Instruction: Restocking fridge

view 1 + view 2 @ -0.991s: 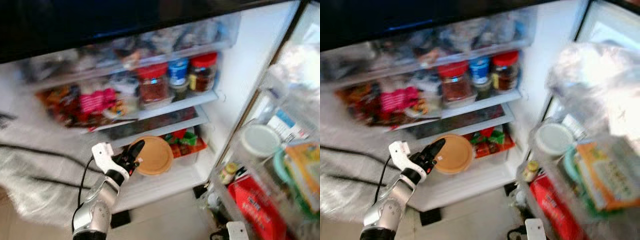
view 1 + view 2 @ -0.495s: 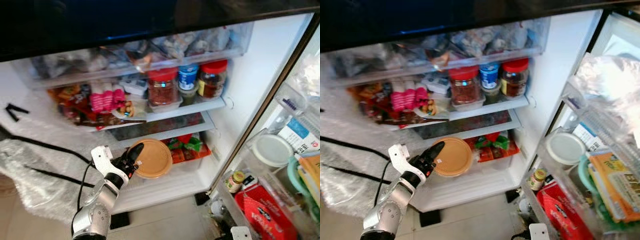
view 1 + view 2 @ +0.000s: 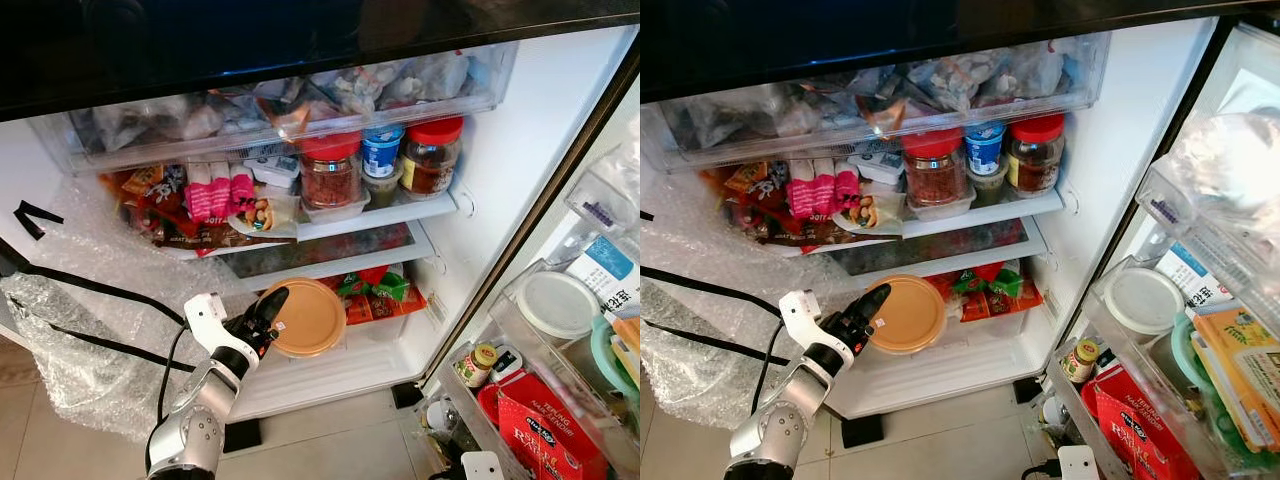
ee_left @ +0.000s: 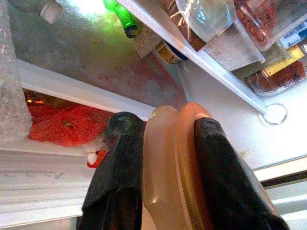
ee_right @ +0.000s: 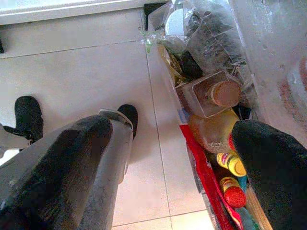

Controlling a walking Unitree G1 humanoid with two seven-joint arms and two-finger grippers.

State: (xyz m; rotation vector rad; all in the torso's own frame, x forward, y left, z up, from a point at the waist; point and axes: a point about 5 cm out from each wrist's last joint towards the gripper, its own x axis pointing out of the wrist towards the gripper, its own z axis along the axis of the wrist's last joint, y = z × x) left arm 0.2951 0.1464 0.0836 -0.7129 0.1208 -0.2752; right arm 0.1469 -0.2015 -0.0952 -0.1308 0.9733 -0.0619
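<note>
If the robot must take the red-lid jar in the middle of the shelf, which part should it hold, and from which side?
Grip the jar around its glass body below the red lid, coming from the open front of the fridge. It stands upright near the shelf edge, with a blue-lid tub close beside it and a drawer low above, so a top approach looks blocked.

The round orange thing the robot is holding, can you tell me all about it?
It is a flat round container, tan-orange, and it looks like plastic. A lid of the same colour sits on it with a raised rim. The left gripper is shut on its edge, one black finger on each side. It is tilted so its round face shows to the head camera, in front of the fridge's low shelf, with red and green packets behind it.
</note>
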